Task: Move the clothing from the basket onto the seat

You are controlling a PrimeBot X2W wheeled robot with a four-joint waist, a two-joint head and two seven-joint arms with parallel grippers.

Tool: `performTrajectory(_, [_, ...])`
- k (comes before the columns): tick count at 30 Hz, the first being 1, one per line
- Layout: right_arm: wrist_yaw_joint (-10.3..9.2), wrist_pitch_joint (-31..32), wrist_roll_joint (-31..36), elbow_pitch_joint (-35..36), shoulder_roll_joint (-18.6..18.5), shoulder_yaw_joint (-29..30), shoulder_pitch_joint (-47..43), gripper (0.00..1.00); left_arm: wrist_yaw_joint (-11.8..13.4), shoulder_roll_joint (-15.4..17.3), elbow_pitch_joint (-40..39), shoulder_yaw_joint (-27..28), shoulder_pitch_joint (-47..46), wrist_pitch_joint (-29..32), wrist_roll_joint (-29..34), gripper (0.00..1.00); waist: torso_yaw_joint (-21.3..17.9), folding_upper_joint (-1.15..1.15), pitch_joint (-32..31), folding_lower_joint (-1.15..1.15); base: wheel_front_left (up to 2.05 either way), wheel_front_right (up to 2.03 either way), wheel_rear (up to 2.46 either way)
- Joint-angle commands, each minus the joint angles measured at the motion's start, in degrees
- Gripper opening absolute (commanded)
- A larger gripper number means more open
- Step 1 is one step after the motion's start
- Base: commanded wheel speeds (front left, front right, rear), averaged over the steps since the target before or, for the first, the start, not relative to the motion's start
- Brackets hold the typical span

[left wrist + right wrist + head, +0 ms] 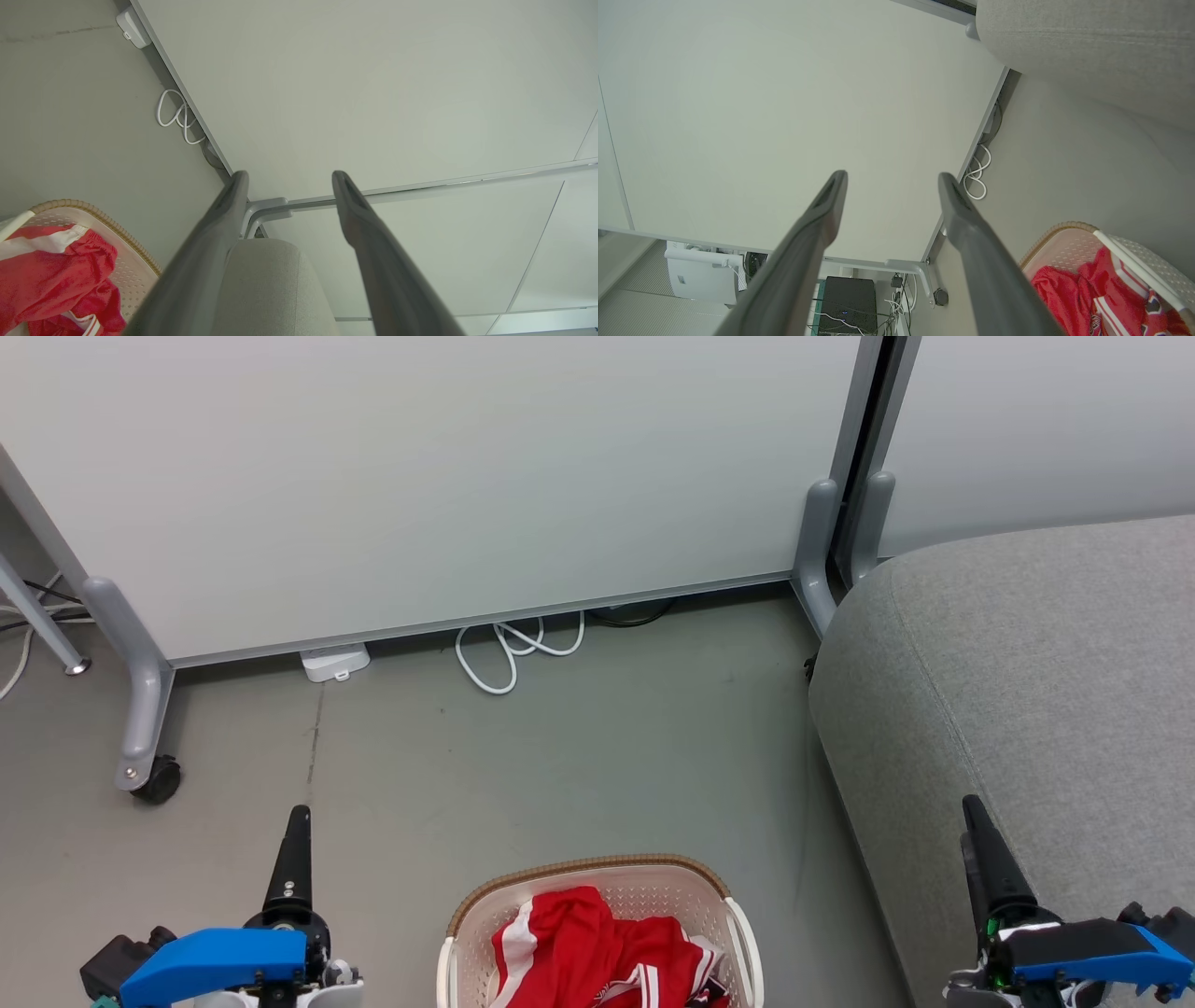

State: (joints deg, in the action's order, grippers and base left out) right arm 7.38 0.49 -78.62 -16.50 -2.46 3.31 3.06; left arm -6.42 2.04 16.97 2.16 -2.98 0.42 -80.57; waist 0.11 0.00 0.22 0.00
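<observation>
Clothing point(597, 947) lies bunched inside the basket point(588, 866), which stands on a smooth grey floor point(560, 756) at the bottom centre of the head view. Beyond this floor area stands a white partition panel point(448, 476) on grey feet, one fitted with a black caster point(157, 780). A white cable point(509, 653) loops along the panel's lower edge. The seat point(1027, 663), grey fabric with a rounded edge and a stitched seam, occupies the right side, near the basket but not touching it.

The clothing is red with white stripes and trim, and is crumpled. The basket is cream, perforated, with a brown woven-look rim.

The left gripper point(287, 179) is positioned left of the basket and the right gripper point(892, 179) right of it, so the basket sits between them. Both grippers have their fingers spread apart, hold nothing, and are clear of the clothing.
</observation>
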Motion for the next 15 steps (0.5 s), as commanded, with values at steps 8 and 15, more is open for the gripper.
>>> performTrajectory(8, [0.06,-2.2,14.0,0.7,-0.3,-0.1,1.4,1.0,1.4,0.5,-1.8,-2.0,-1.6,-2.2,11.0,1.0,0.1,0.0,0.0,0.0,0.0,0.0,0.0])
performTrajectory(15, [0.07,-3.7,23.0,0.5,-0.4,-0.6,1.5,1.0,2.4,0.6,-1.9,-3.2,-1.7,-3.6,19.1,1.0,0.2,0.0,0.0,0.0,0.0,0.0,0.0])
